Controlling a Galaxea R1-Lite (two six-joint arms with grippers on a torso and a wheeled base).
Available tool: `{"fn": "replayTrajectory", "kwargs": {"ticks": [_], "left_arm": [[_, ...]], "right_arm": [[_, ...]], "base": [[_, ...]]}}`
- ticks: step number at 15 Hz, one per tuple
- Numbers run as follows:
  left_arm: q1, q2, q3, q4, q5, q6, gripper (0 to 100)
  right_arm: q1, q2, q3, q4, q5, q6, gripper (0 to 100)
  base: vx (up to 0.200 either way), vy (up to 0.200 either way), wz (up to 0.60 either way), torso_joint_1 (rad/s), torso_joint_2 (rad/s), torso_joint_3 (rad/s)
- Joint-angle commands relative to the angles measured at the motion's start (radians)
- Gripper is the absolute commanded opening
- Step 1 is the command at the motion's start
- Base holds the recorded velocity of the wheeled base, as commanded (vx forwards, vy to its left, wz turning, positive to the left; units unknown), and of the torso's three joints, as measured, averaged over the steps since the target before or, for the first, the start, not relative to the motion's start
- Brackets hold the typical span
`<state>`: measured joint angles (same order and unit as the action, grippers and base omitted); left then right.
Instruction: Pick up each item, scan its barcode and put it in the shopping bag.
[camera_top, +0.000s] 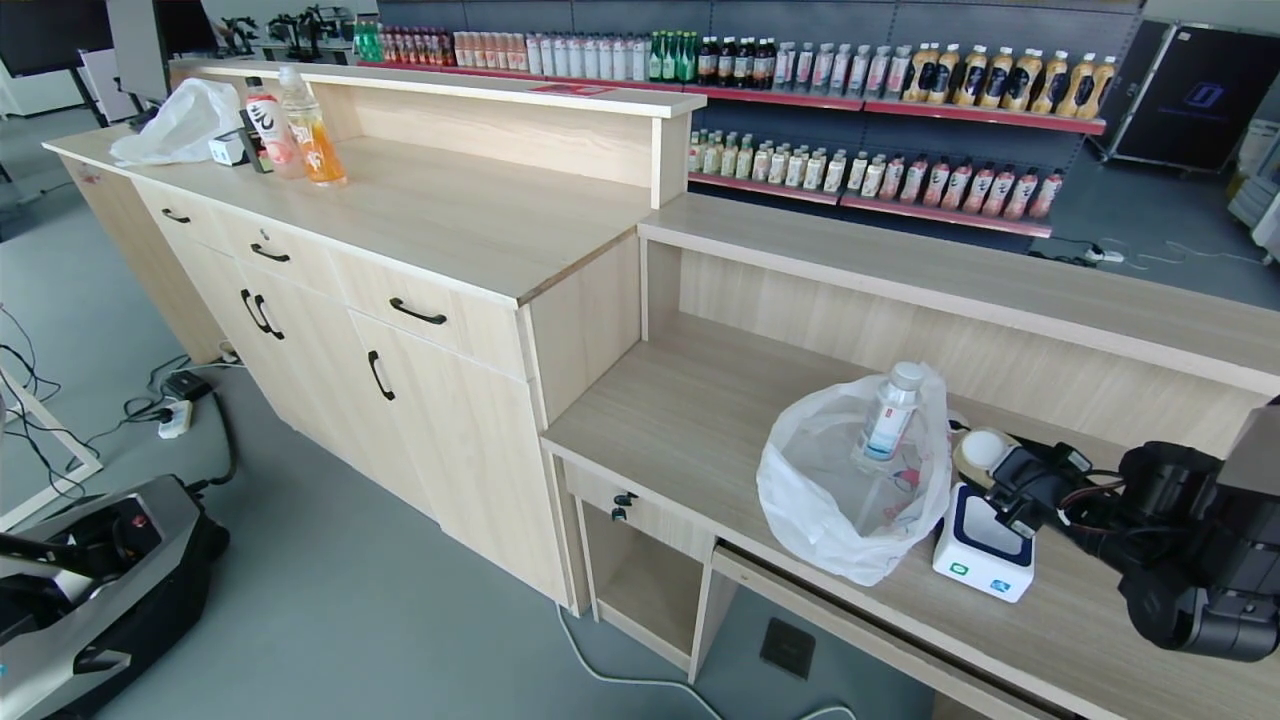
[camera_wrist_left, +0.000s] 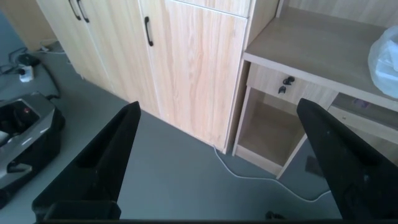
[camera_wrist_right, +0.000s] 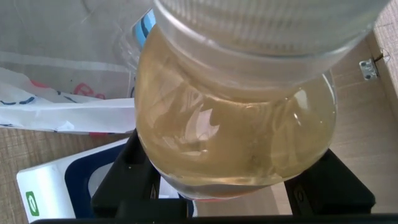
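The right hand (camera_top: 1010, 487) pinches a clear plastic bottle of pale yellow liquid (camera_wrist_right: 236, 124), label hidden, over a white box scanner (camera_top: 985, 555). The left hand (camera_wrist_left: 217, 106) hangs spread.

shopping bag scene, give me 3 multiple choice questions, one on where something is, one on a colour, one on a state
1. Where is the white-capped clear bottle?
A. on the floor
B. standing in the shopping bag
C. on the tall counter

2. What colour is the scanner?
A. white with a dark blue top
B. red
C. all black

3. What state is the right hand in?
A. open and empty
B. shut on the bag
C. shut on the pale drink bottle

Answers:
1. B: the bottle stands upright inside the bag's open mouth.
2. A: its white sides and dark blue top show in the head view.
3. C: the right wrist view shows the bottle between the dark fingers, above the scanner.
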<state>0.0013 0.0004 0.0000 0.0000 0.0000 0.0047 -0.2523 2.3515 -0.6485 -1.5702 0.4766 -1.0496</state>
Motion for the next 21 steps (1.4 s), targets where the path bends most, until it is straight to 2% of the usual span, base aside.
{"fn": "replayTrajectory", "kwargs": {"ticks": [1, 14, 16, 17, 20, 21], "left_arm": [[0.000, 0.000, 0.000, 0.000, 0.000, 0.000, 100], [0.000, 0.000, 0.000, 0.000, 0.000, 0.000, 100], [0.000, 0.000, 0.000, 0.000, 0.000, 0.000, 100], [0.000, 0.000, 0.000, 0.000, 0.000, 0.000, 100], [0.000, 0.000, 0.000, 0.000, 0.000, 0.000, 100], [0.000, 0.000, 0.000, 0.000, 0.000, 0.000, 100]], "right_arm": [[0.001, 0.015, -0.019, -0.001, 0.000, 0.002, 0], [0.007, 0.026, -0.022, -0.001, 0.000, 0.005, 0], [0.016, -0.008, -0.023, -0.001, 0.000, 0.042, 0], [0.027, -0.090, -0.025, 0.021, -0.012, 0.115, 0], [0.012, -0.296, -0.017, 0.213, -0.046, 0.192, 0], [-0.012, -0.417, 0.018, 0.340, -0.046, 0.243, 0]], "base": [[0.000, 0.000, 0.00, 0.000, 0.00, 0.000], [0.000, 0.000, 0.00, 0.000, 0.00, 0.000], [0.000, 0.000, 0.00, 0.000, 0.00, 0.000], [0.000, 0.000, 0.00, 0.000, 0.00, 0.000], [0.000, 0.000, 0.00, 0.000, 0.00, 0.000], [0.000, 0.000, 0.00, 0.000, 0.00, 0.000]]}}
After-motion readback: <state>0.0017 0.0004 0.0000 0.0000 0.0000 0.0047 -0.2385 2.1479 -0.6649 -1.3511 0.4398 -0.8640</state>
